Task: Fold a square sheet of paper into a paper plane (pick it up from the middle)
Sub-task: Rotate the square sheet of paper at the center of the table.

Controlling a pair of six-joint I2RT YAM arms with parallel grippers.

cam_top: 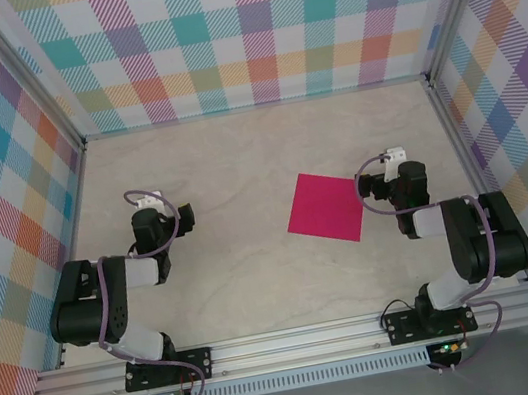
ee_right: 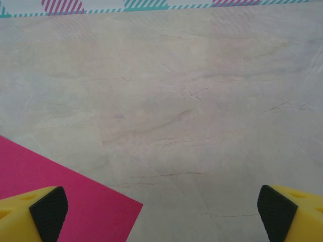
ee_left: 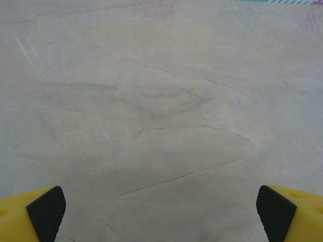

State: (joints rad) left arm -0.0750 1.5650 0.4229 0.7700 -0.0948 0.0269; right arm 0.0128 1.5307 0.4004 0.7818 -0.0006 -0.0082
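The sheet (cam_top: 325,208) lies flat on the surface (cam_top: 238,161), a little right of the middle and turned slightly, so one corner points toward the right pincer (ee_right: 163,214) just beside it. In the right wrist view, a pink corner reaches under the left pad (ee_right: 49,212) of that pincer. Both pincers are spread wide and hold nothing. The left pincer (ee_left: 160,214) is well apart from the sheet, over bare surface.

The sheet looks thin and plain, so I judge it very light and limp. It will bend under its own weight when you lift it, and it will probably slide on this smooth surface if you push it from the side. It also keeps every crease, so a wrong pinch may stay as a mark.

No edge stands up, so I think you cannot get a pad under it. Take it from the middle: come down from above with the pads on both sides of the centre, touch the paper lightly and close slowly, so that a small ridge rises between them. Do not press hard, as thin paper tears easily.
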